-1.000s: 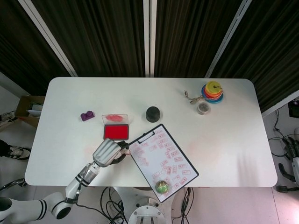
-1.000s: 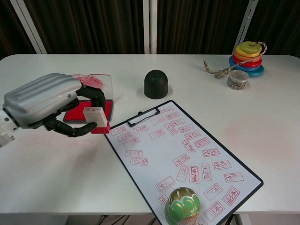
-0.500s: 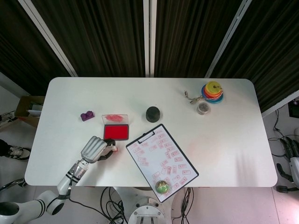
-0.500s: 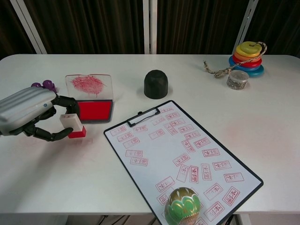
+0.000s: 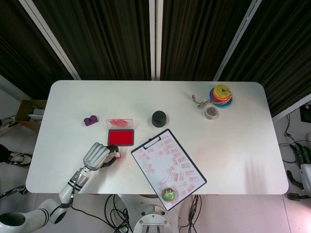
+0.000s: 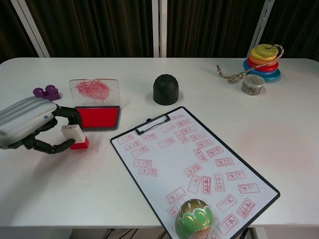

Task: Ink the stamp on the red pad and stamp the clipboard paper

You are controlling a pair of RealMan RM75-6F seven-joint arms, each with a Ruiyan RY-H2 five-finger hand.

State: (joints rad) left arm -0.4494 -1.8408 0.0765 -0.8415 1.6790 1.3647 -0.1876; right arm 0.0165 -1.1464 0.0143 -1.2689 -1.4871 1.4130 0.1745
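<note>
Chest view: left robot hand (image 6: 30, 124) pinching stamp (image 6: 75, 136); head view partly hides stamp.

Bright, even light falls from above onto my white tabletop (image 6: 279, 129), which nearly washes out. Shadows are soft and short; one lies under my left hand (image 6: 30, 124). Both views are sharp, and the dark curtains (image 5: 112, 39) behind stay dim.
</note>
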